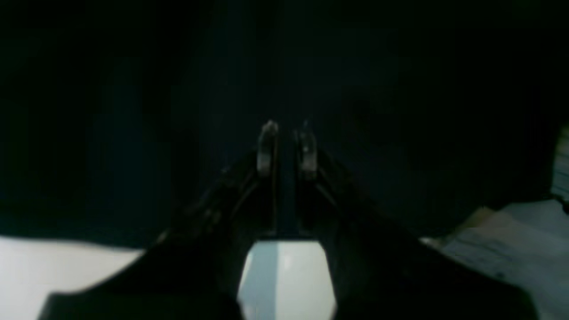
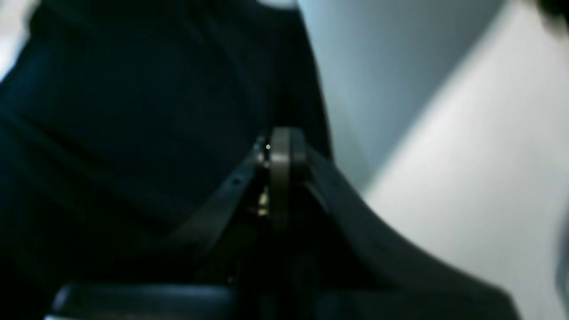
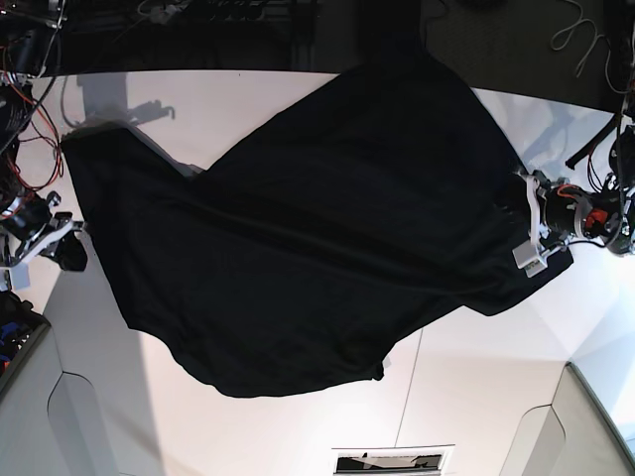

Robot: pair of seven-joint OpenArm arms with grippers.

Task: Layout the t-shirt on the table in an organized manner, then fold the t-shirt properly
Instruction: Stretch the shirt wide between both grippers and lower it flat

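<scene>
Black t-shirt [image 3: 317,228] lying between both arms; only base view shows its spread.

black t-shirt [image 3: 317,228] spread wide across the white table [image 3: 476,377], plain dark side up, no graphic visible; stretched between left and right edges, diagonal crease running through the middle; lower hem sags in a rounded curve toward the near side; top corner reaches the far table edge

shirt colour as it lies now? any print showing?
Plain black shirt, no print visible; base view shows it best.
</scene>
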